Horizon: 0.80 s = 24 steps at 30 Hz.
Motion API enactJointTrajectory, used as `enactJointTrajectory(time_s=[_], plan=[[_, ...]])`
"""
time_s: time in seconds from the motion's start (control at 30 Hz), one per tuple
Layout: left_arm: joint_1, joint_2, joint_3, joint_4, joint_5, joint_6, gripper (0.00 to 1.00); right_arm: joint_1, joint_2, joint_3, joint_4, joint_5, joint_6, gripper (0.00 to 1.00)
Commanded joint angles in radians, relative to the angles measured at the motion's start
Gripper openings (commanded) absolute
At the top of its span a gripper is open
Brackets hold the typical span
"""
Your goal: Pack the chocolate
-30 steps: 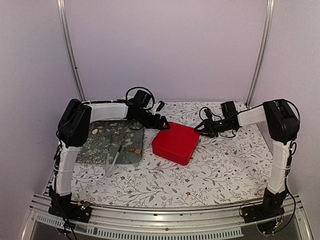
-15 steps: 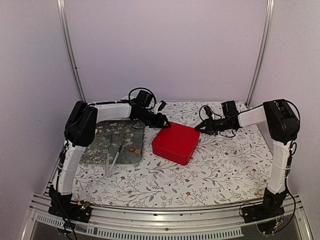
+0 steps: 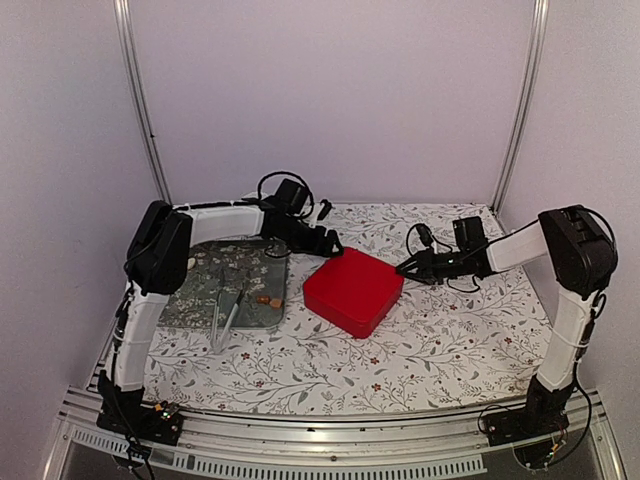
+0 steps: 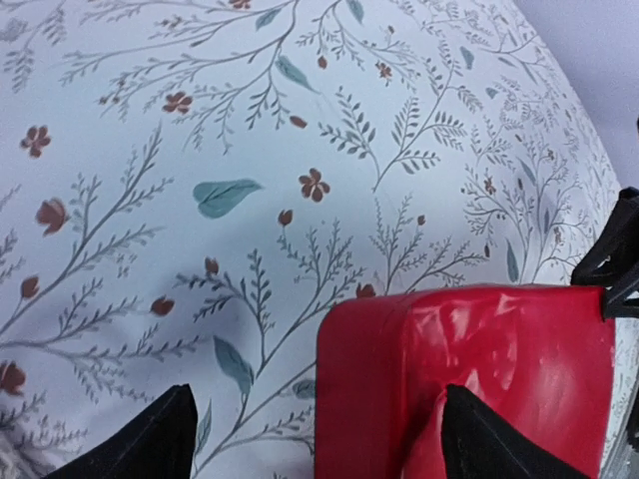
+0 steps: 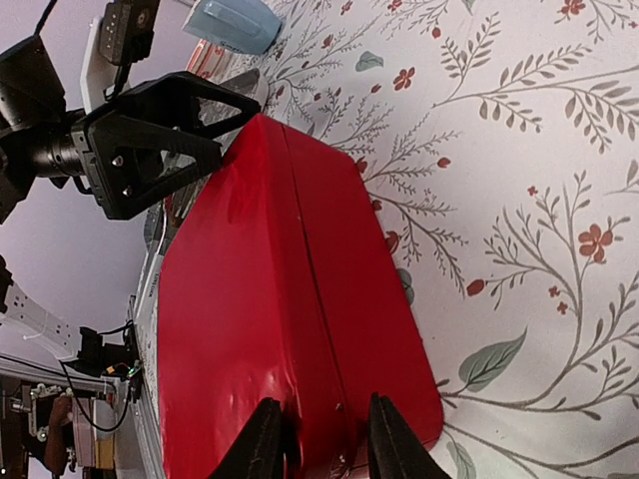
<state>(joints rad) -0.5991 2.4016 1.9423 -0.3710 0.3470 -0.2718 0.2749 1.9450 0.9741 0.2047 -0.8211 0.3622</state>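
The red box lies shut in the middle of the floral cloth. My left gripper is open at its far left corner; in the left wrist view one finger is over the box and the other over the cloth. My right gripper is at the box's right corner. In the right wrist view its fingers pinch the box's lid edge. Brown and tan chocolate lumps and a whitish one lie on the green tray.
A pair of clear tongs lies across the tray's near edge. A pale blue object shows beyond the box in the right wrist view. Metal frame posts stand at the back corners, and the rail runs along the near edge.
My right gripper has moved a little toward the near edge at the box's corner. The box has turned slightly. My left gripper has edged along the far corner.
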Motion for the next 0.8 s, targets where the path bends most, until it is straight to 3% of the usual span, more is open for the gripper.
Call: enactJointTrajectory(time_s=[0.0, 0.07, 0.2, 0.33, 0.43, 0.63, 0.77], plan=[[0.015, -0.208, -0.114, 0.034, -0.121, -0.032, 0.92, 0.020, -0.007, -0.134, -0.161, 0.035, 0.037, 0.32], [0.021, -0.285, -0.158, 0.034, -0.147, -0.049, 0.98, 0.019, -0.034, -0.168, -0.141, 0.022, 0.060, 0.34], [0.012, -0.471, -0.376, 0.072, -0.147, -0.132, 0.99, 0.019, -0.073, -0.207, -0.131, -0.011, 0.072, 0.35], [-0.044, -0.605, -0.679, 0.230, -0.106, -0.269, 0.93, 0.019, -0.098, -0.242, -0.131, -0.038, 0.069, 0.35], [-0.107, -0.644, -0.813, 0.277, -0.111, -0.328, 0.88, 0.018, -0.125, -0.278, -0.133, -0.052, 0.066, 0.36], [-0.183, -0.582, -0.854, 0.335, -0.062, -0.370, 0.85, 0.019, -0.144, -0.321, -0.118, -0.112, 0.077, 0.37], [-0.201, -0.507, -0.813, 0.372, -0.007, -0.366, 0.78, 0.019, -0.157, -0.350, -0.093, -0.145, 0.093, 0.34]])
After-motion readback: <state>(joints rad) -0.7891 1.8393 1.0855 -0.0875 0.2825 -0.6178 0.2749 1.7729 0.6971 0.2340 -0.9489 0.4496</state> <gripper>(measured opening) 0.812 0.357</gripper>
